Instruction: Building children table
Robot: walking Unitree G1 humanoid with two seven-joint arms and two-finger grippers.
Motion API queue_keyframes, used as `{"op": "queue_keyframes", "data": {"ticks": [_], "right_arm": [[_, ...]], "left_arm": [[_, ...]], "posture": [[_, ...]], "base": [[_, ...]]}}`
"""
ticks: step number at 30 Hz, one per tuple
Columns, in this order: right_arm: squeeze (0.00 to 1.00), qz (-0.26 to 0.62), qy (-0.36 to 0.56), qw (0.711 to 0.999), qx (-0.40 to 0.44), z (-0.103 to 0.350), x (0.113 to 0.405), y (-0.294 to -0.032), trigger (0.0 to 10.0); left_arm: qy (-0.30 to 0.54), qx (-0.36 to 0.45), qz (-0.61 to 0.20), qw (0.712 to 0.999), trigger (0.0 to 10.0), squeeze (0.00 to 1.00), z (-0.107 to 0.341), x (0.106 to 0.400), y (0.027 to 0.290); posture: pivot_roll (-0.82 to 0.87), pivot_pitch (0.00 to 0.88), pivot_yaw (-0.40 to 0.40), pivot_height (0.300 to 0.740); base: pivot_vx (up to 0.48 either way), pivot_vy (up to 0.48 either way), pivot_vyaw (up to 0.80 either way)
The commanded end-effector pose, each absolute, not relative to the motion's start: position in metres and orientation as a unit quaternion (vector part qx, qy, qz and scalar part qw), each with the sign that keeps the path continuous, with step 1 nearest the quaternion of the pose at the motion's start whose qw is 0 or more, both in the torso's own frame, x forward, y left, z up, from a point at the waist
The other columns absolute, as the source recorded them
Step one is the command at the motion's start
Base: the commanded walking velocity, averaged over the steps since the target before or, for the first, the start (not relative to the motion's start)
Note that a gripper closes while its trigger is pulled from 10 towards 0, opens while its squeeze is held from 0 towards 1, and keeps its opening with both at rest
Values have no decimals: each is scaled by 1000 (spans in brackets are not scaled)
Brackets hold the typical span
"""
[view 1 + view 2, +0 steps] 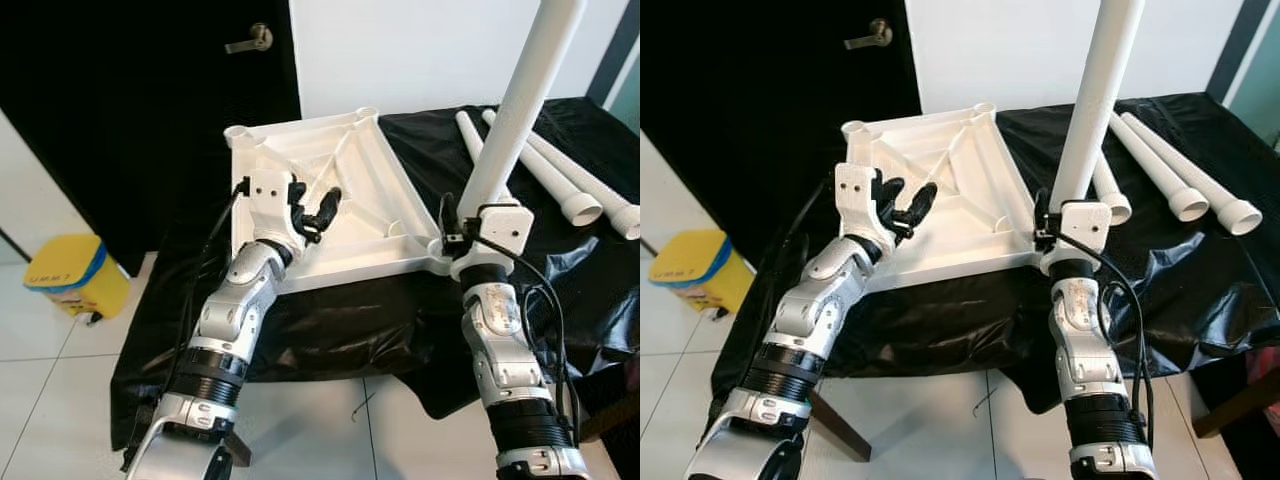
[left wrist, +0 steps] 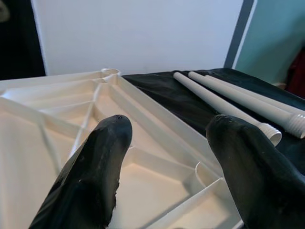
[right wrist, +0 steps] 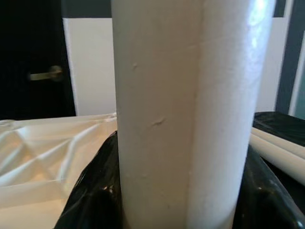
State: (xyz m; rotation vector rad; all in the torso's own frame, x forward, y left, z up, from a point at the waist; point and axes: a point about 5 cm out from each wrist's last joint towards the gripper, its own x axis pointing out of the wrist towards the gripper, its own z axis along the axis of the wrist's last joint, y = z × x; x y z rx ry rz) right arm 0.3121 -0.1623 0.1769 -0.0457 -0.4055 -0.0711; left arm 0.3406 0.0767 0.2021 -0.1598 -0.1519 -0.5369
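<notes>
Now, by label:
Right gripper point(image 1: 1072, 205): clamped on upright leg point(image 1: 1098, 95) at tabletop point(image 1: 940, 190) corner.
Left gripper point(image 1: 312, 212): fingers apart, hovered over tabletop.
Surface point(image 1: 570, 270): held spare legs point(image 1: 560, 180).

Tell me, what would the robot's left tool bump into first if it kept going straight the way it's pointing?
Probably the ribbed inside of the upside-down white plastic tabletop. The left tool points low across it, fingers open, toward its far rim. Beyond that lie loose white plastic table legs on black cloth, though depth is hard to judge.
</notes>
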Motion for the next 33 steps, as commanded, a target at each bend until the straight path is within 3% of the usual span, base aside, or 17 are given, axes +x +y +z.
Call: {"op": "queue_keyframes", "data": {"ticks": [1, 16, 33], "right_arm": [[0, -33, -204, 978, -23, 179, 311, -160, 10000], [0, -25, -203, 979, -24, 179, 312, -158, 10000], [0, -10, -162, 987, -21, 166, 310, -153, 10000]], "left_arm": [[-79, -71, -314, 943, 10000, 0, 203, 337, 73], [-79, -74, -313, 944, 10000, 0, 203, 336, 72], [-76, -41, -360, 929, 10000, 0, 198, 321, 61]], "posture": [[-242, 19, 82, 740], [-240, 13, 71, 740], [-241, 15, 73, 740]], "base": [[266, 0, 0], [265, 0, 0], [0, 0, 0]]}}
